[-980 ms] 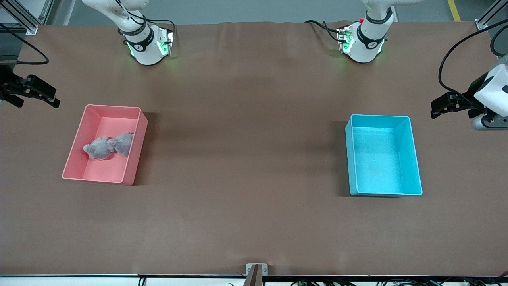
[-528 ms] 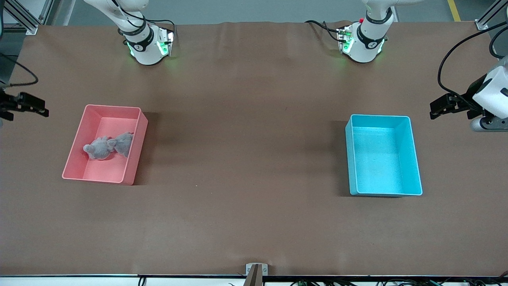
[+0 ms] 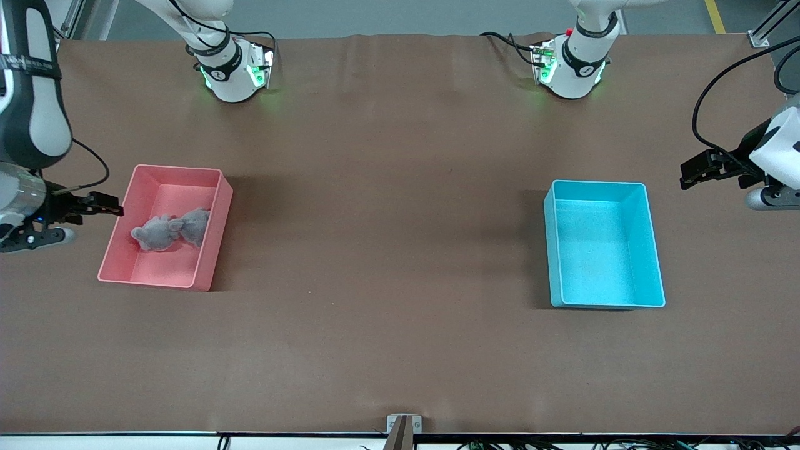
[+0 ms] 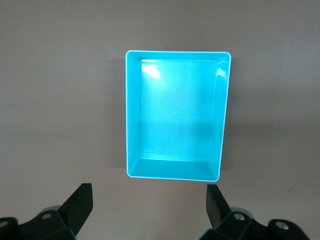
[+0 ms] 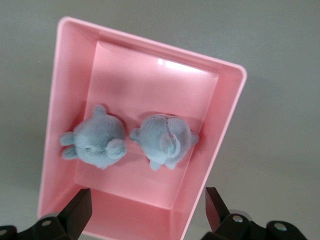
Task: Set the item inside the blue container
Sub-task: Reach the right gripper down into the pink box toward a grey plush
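We see the blue container [image 3: 603, 244] empty beside our open left gripper [image 3: 697, 170]; the right gripper [image 3: 103, 205], open, hangs beside the pink bin [image 3: 164, 226] holding two grey plush toys [image 3: 169, 230].

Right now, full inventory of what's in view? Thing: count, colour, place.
Blue container: one, light blue, empty, toward the left arm's end of the table.
Pink bin: one, pink, toward the right arm's end of the table.
Plush toys: two, grey, lying side by side in the pink bin.
Table: one, brown cover, under everything.
Left gripper: one, black, open, in the air beside the blue container at the left arm's end; holds nothing.
Right gripper: one, black, open, at the pink bin's outer wall at the right arm's end; holds nothing.
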Robot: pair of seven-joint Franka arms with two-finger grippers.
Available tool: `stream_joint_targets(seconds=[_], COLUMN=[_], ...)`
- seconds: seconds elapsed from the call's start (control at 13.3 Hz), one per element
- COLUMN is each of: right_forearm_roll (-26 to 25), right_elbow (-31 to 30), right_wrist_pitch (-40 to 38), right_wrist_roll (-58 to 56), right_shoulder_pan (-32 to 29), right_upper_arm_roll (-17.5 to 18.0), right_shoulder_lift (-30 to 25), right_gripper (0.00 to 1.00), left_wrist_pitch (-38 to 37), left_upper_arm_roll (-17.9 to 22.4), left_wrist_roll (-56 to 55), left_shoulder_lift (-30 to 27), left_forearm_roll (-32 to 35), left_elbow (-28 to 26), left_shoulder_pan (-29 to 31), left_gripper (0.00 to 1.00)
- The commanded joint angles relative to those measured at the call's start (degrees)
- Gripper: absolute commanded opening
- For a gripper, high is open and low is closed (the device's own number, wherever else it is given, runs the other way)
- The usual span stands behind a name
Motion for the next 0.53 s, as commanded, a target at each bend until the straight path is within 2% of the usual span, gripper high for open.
stream_joint_targets(seconds=[0.0, 0.23, 0.45], right_forearm_roll=[1.08, 1.08, 1.08], right_elbow=[-1.67, -2.37, -3.16], right_wrist_pitch=[3.30, 9.27, 14.11], right_wrist_roll=[-3.58, -4.11, -10.16], right_shoulder_pan=[-1.73, -1.64, -1.73], right_upper_arm_roll=[0.85, 0.85, 0.76], right_shoulder_lift=[2.65, 6.08, 9.77], right_gripper=[1.00, 1.00, 1.00], left_wrist_pitch=[-0.10, 0.60, 0.61], left_upper_arm_roll=[-0.17, -0.17, 0.10], left_wrist_roll=[-0.03, -0.11, 0.06], left_shoulder_lift=[0.50, 0.59, -0.46], left_forearm_roll=[0.47, 0.46, 0.46], left_elbow=[1.19, 1.19, 1.28], left_shoulder_pan=[0.37, 0.29, 0.20], left_gripper=[1.00, 1.00, 1.00])
